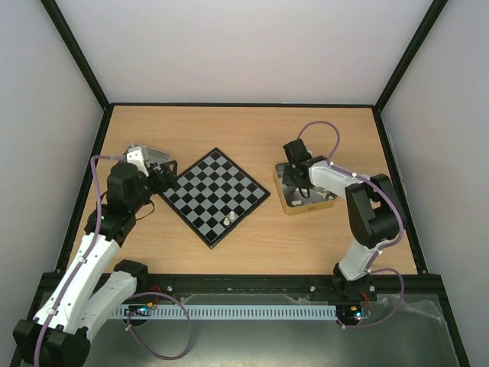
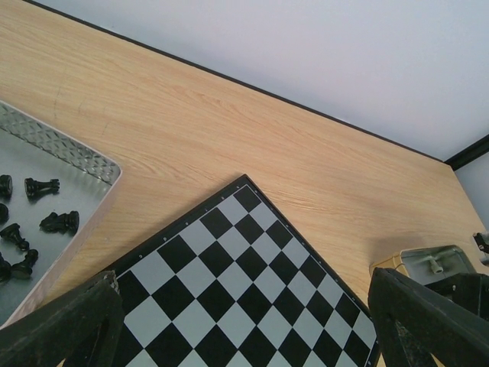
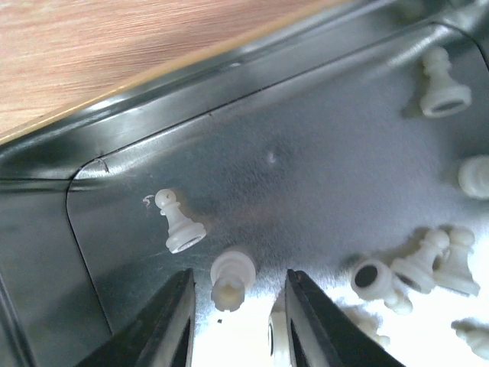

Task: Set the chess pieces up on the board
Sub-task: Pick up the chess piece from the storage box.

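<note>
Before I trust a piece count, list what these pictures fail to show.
- Top view: the two chess pieces on the board are too small to identify.
- Top view: the right gripper and its arm hide most of the tray.
- Left wrist view: black pieces are cut off at the left edge.

No text, label, brand, number or sign can be read in any of the three views; the board [image 1: 218,196] shows only plain black and grey checks, with no legible letters or digits along its edge
</note>
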Motion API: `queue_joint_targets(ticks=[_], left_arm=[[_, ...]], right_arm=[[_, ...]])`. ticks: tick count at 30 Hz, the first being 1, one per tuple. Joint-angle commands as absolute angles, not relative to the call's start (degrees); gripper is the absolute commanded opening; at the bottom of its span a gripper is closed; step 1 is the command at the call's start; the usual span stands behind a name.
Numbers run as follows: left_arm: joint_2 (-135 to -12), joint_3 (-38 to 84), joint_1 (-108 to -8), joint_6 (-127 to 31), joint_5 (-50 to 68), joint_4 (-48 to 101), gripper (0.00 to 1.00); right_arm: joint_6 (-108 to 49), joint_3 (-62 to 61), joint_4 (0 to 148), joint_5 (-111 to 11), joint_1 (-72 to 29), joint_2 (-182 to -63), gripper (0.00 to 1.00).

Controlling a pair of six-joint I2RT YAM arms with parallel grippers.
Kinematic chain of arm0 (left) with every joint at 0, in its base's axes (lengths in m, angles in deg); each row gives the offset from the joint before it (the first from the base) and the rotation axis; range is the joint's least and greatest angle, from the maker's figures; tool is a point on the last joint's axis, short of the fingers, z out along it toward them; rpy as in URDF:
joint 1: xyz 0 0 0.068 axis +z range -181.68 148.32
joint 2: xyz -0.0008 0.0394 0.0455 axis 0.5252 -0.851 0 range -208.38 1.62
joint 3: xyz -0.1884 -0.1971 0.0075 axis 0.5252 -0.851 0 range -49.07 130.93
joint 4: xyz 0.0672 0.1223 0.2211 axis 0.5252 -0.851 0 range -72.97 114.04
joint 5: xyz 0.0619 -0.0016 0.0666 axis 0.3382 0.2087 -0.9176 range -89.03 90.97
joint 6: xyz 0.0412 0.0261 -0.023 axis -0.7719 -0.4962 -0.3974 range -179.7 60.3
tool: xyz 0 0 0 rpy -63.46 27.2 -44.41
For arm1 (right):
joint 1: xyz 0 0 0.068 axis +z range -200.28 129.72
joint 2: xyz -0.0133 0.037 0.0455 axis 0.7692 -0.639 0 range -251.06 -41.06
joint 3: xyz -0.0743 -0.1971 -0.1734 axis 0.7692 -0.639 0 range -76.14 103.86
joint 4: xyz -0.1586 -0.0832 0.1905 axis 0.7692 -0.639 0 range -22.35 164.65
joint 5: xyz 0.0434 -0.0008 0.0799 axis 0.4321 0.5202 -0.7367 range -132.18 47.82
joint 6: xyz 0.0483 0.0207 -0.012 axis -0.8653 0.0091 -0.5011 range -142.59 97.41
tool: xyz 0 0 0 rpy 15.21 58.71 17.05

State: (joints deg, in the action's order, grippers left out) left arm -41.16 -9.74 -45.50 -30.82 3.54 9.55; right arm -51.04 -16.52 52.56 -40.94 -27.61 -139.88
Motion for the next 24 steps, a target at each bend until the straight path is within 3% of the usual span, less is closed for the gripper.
queue_joint_targets(ticks=[1,8,17,24], left_arm=[[-41.3,-10.5,-45.5,-31.5,3.8,10.8,0.89],[-41.2,-10.5,-45.6,-31.5,3.7,10.9,0.89],[-41.0,-10.5,-45.6,-31.5,3.3,10.6,0.89],[-41.0,-10.6,-45.5,-31.3,3.2,10.8,0.89]], right_arm=[[-50.3,-15.1,52.6,-39.9,-27.8,-141.3,0.22],[-50.4,-14.5,52.5,-38.9,-27.8,-141.9,0.09],[-51.0,-14.1,51.2,-38.6,-27.0,-135.5,0.08],[-49.8,-10.9,48.0,-43.0,-20.6,-132.4,0.08]])
